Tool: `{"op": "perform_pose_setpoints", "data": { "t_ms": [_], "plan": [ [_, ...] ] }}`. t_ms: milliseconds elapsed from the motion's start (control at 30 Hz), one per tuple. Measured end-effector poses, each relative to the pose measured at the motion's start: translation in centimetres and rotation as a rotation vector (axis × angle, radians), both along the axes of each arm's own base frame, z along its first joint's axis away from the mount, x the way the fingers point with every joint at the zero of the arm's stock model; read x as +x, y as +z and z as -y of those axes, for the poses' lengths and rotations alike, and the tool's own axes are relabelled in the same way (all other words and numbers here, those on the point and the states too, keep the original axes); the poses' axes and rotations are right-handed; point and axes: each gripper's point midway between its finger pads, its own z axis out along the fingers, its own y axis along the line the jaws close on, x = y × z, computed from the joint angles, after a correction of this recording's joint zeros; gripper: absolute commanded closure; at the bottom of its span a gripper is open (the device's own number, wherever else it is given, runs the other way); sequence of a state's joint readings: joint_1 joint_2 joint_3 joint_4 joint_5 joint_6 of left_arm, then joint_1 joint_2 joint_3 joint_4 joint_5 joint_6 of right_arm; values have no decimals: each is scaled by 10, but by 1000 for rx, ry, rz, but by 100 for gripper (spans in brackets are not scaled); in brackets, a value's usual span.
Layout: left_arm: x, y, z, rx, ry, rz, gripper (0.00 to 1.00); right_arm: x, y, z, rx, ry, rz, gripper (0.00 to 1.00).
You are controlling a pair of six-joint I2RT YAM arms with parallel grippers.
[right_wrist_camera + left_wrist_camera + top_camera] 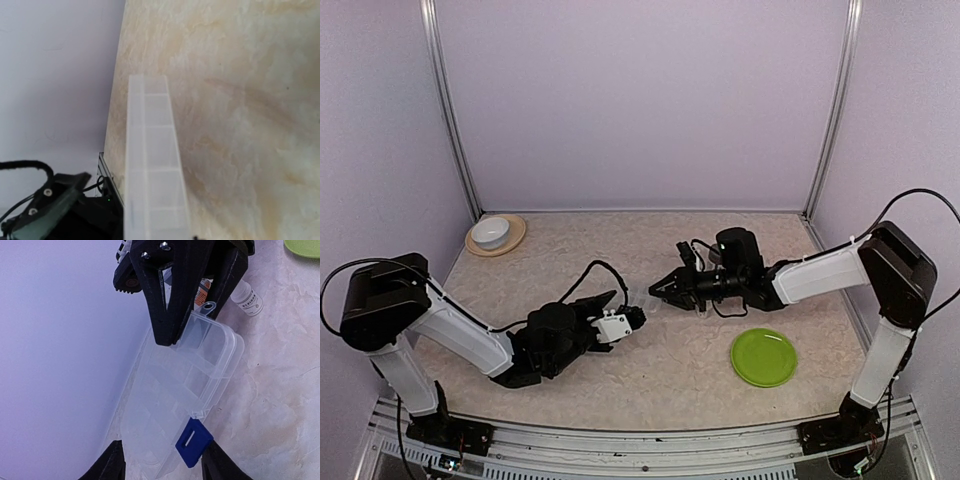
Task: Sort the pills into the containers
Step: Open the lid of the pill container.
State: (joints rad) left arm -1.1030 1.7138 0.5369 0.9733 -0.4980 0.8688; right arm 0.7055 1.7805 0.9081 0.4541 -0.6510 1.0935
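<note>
— Where does the clear box sit?

— Between the two arms, near the middle of the table. Its lid is shut, and the blue latch on one short end faces the left wrist camera.

— And the right gripper?

— It is clamped on the far end of the box, one black finger over the lid and the other under it. From its own wrist camera, the box runs straight out ahead in a row of compartments.

— Does the left gripper hold it too?

— Hard to say. Its fingers flank the near end, one just beside the latch, but that view cuts them off low, so whether they press on the plastic cannot be told.

— Anything nearby?

— A small white bottle stands on the table behind the right gripper. A green plate rests nearer the right arm's base.
</note>
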Motion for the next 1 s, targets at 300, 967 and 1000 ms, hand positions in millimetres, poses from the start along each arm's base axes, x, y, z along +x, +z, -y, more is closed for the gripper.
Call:
{"op": "perform_pose_setpoints", "data": {
  "t_ms": [300, 967, 1000],
  "plan": [
    [-3, 3, 4, -15, -26, 3, 61, 0, -6, 1, -11, 2, -14, 100],
    [-15, -12, 19, 42, -129, -58, 81, -1, -10, 1, -18, 6, -26, 100],
    [-14, -12, 19, 39, -128, -57, 82, -2, -10, 1, -18, 6, -26, 100]
  ]
}}
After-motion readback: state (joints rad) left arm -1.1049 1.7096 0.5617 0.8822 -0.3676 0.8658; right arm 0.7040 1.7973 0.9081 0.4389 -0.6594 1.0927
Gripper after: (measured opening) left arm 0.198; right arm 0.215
